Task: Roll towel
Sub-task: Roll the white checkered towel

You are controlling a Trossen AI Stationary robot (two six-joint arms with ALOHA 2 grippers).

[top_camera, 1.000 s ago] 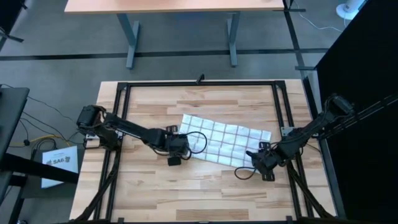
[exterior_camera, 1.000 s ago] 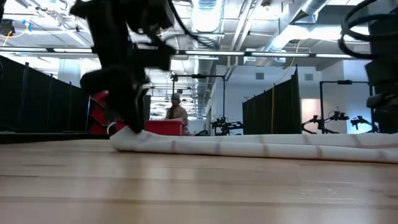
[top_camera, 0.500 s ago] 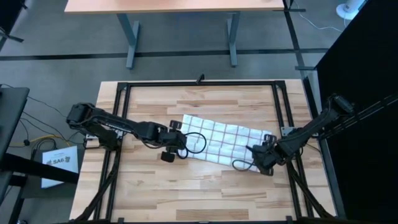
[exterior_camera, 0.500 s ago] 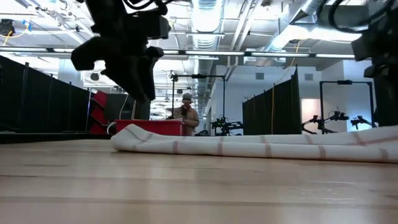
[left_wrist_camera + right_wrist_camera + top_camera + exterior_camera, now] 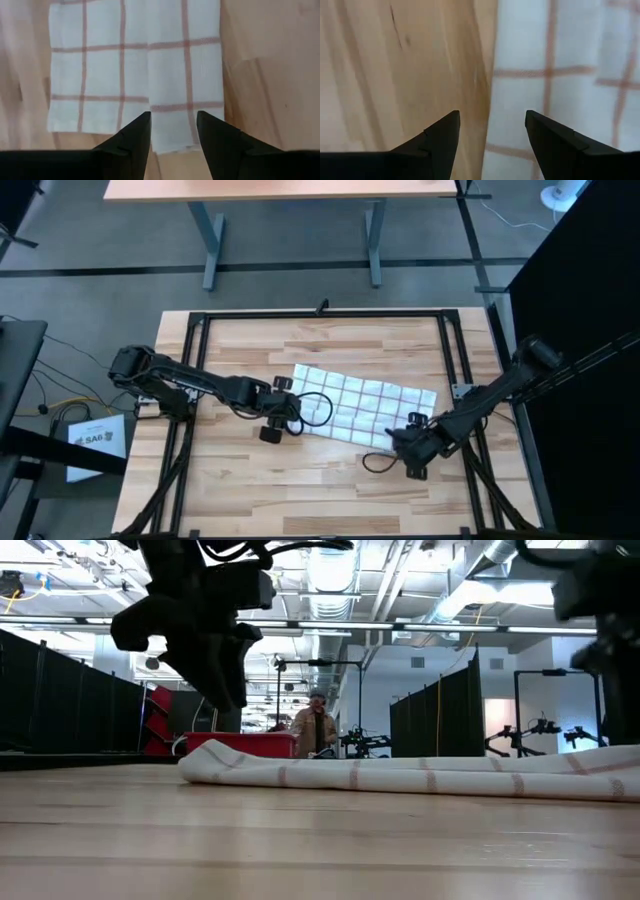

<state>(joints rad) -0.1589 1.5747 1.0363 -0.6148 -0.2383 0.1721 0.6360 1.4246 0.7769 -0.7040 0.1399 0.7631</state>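
Now, your wooden surface (image 5: 240, 480) lies bare on every side of the towel (image 5: 365, 405), which lies folded into a long strip, flat at the middle, angled toward your right arm. Your left gripper (image 5: 285, 413) hovers just above the strip's left end, fingers (image 5: 132, 140) parted, holding nothing. Your right gripper (image 5: 398, 442) hangs over the strip's near right edge, fingers (image 5: 440, 137) spread, empty too.

The desk (image 5: 330, 490) lies bare all around the towel (image 5: 365, 408), open along its near and far sides. The 2 end effectors crowd the towel's ends: left end effector (image 5: 292, 412) with fingers apart, right end effector (image 5: 398, 442) likewise.
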